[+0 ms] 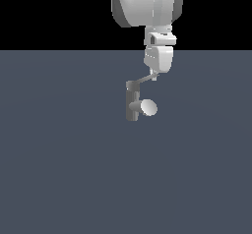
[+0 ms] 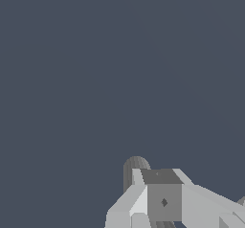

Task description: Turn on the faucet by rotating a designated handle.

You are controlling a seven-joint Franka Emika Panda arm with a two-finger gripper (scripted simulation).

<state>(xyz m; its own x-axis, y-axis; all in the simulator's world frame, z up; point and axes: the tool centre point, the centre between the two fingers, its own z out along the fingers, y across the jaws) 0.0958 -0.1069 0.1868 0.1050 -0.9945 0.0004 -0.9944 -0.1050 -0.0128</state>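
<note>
White pincer [image 1: 155, 75] sits at the outer tip of the handle [image 1: 143, 80]; arm comes down from above, at the desk's far edge in the exterior view. Whether its jaws are spread or shut can't be told: ext. view too small, wrist view shows only blocky grey pincer parts, no clear gap. Contact w/ the tip looks likely, not confirmed. Placement at the far end makes sense: longest lever arm, least force to swing it.

Handle: thin light grey lever, slanting up from the top cap of the faucet [image 1: 132, 104] toward the pincer. Faucet: dark grey post, upright on the desk [image 1: 59, 169], approx. mid-desk, nearer the far edge. Stubby spout w/ pale disc face points toward the exterior view's right.
</note>
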